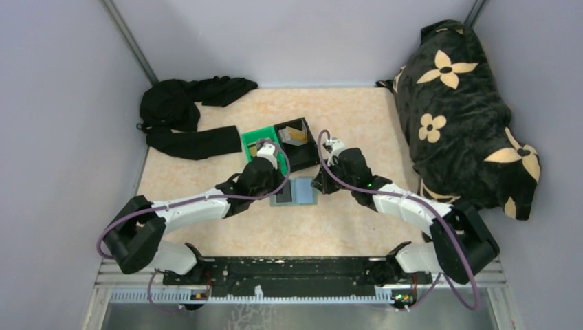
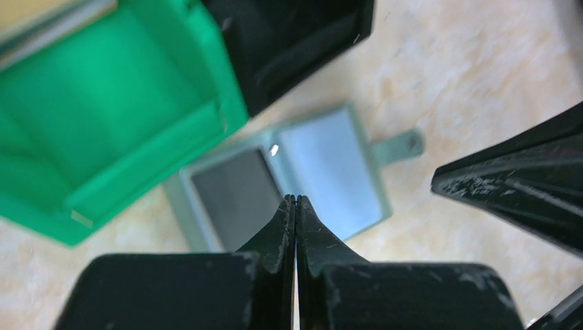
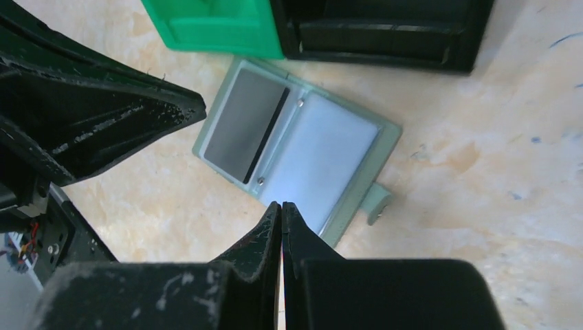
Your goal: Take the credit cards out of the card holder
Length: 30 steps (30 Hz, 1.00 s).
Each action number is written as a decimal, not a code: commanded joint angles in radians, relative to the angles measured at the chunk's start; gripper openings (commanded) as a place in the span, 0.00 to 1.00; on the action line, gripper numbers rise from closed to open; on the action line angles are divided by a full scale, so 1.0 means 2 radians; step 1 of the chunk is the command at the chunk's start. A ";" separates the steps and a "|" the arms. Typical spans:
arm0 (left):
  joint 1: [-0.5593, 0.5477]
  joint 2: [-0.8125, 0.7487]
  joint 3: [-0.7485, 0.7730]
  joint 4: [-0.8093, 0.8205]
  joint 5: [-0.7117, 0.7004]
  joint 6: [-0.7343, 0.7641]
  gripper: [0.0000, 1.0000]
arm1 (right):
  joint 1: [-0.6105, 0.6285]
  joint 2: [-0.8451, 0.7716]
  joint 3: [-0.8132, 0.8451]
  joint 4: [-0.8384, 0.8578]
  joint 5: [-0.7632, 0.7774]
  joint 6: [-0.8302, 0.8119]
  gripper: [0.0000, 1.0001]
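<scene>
left gripper and right gripper both pinched closed, holding nothing, above open wallet

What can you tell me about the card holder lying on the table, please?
The card holder is a grey-blue bi-fold, lying open and flat on the table. Its two panels sit side by side: one shows a grey card with a dark stripe, the other is pale grey. Two studs mark the fold, and a snap tab sticks out from the pale panel's edge. It lies next to the green bin and black bin; nothing grips it.
</scene>
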 commanded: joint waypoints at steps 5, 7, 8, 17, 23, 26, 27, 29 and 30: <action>-0.005 -0.037 -0.074 0.011 -0.008 -0.014 0.00 | 0.058 0.092 0.020 0.096 -0.014 0.034 0.00; -0.004 -0.041 -0.077 0.009 -0.018 -0.023 0.21 | 0.083 0.132 0.048 0.079 -0.002 0.020 0.00; -0.004 -0.043 -0.077 0.004 -0.024 -0.029 0.27 | 0.088 0.141 0.055 0.074 0.004 0.017 0.00; -0.004 -0.074 -0.090 -0.016 -0.076 -0.057 0.94 | 0.101 0.194 0.088 0.048 0.031 0.001 0.00; -0.005 -0.075 -0.094 -0.005 -0.054 -0.055 0.98 | 0.099 0.223 0.090 0.004 0.075 0.004 0.00; -0.005 -0.068 -0.094 0.007 -0.037 -0.055 1.00 | 0.095 0.220 0.077 0.005 0.080 0.012 0.00; -0.005 -0.067 -0.093 0.013 -0.030 -0.053 1.00 | 0.093 0.215 0.071 0.008 0.081 0.015 0.00; -0.004 -0.062 -0.091 0.023 -0.013 -0.047 1.00 | 0.088 0.204 0.058 0.009 0.084 0.018 0.00; -0.005 -0.060 -0.090 0.029 -0.006 -0.044 1.00 | 0.084 0.203 0.054 0.007 0.086 0.018 0.00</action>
